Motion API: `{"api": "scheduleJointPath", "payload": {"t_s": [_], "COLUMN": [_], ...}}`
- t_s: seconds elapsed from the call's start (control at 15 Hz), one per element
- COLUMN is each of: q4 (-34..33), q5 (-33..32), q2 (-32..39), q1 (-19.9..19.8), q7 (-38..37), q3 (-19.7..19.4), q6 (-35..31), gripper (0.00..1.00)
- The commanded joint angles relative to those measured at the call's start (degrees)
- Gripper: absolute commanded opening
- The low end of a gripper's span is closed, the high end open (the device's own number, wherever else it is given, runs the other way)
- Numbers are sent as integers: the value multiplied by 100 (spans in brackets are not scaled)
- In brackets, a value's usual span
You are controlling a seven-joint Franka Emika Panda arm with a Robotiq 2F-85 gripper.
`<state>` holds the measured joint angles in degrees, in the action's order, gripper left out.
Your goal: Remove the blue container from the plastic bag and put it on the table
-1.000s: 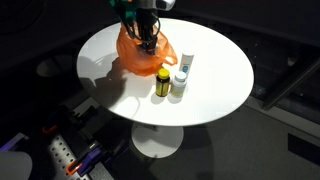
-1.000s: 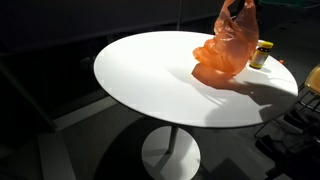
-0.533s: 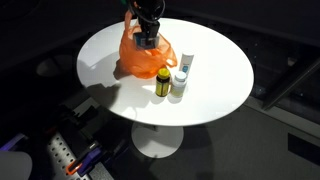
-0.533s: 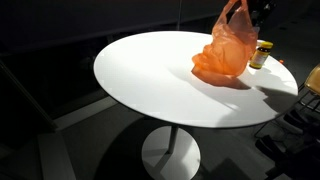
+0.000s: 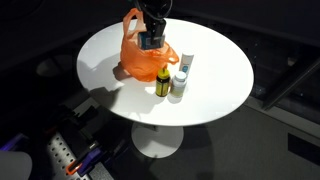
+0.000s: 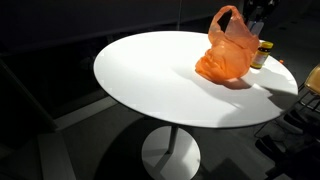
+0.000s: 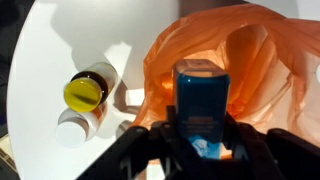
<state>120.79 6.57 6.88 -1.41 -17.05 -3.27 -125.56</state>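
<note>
In the wrist view my gripper (image 7: 203,140) is shut on a blue container (image 7: 202,95), held above the open mouth of an orange plastic bag (image 7: 255,70). In an exterior view the blue container (image 5: 149,41) hangs in the gripper (image 5: 150,38) over the bag (image 5: 138,60) on the round white table (image 5: 215,70). In the exterior view from the far side, the bag (image 6: 229,52) stands near the table's far right edge; the gripper and container show just right of its top, partly lost in the dark.
A brown bottle with a yellow cap (image 5: 163,82) and a white bottle (image 5: 181,76) stand just beside the bag; both show in the wrist view (image 7: 88,90). The yellow-capped bottle shows behind the bag (image 6: 262,54). Dark floor and equipment surround the table.
The gripper has risen out of the bag with the blue container in it. The bag has stayed on the table.
</note>
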Motion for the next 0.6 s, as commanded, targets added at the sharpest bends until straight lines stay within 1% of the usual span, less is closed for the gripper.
{"api": "scheduleJointPath", "payload": {"t_s": [0.0, 0.2, 0.27, 0.53], "q4": [66, 10, -3, -2], "q5": [46, 41, -2, -2], "q2": [-328, -439, -253, -344], "q1": [-60, -88, -46, -63], "q7": [200, 152, 41, 41], "q3": [-3, -26, 9, -7], "q6": [133, 252, 61, 125], "gripper": [18, 18, 43, 43]}}
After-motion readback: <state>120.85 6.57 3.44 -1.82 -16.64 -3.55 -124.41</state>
